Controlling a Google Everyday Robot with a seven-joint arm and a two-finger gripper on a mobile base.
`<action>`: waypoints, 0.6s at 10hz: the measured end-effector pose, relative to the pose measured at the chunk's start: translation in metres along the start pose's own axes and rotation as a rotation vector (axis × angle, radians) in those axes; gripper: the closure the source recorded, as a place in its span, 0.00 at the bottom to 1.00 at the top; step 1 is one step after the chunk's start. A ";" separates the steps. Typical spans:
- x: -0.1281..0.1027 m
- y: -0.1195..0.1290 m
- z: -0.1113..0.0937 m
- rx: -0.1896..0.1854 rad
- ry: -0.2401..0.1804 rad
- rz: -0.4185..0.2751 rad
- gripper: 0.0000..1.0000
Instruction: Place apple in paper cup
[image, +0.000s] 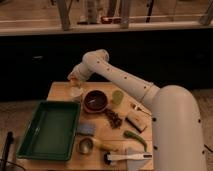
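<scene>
The white paper cup (76, 92) stands at the far left part of the wooden table (60, 91), just left of a dark brown bowl. My gripper (74, 80) hangs right above the cup, at the end of the white arm that reaches in from the right. A small orange-red patch at the gripper's tip is the apple (73, 80), held just over the cup's mouth. The gripper is shut on it. Most of the apple is hidden by the gripper.
The dark brown bowl (95, 101) and a pale green cup (117, 96) stand right of the paper cup. A green tray (50, 129) fills the left front. Nearer lie a metal cup (85, 145), a long green vegetable (135, 138), a dark cluster (113, 118) and a white tool (127, 157).
</scene>
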 end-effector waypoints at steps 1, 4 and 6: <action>-0.001 0.001 -0.003 0.006 0.019 0.007 0.22; -0.001 0.000 -0.004 0.015 0.032 0.008 0.20; 0.001 0.000 -0.007 0.020 0.038 0.009 0.20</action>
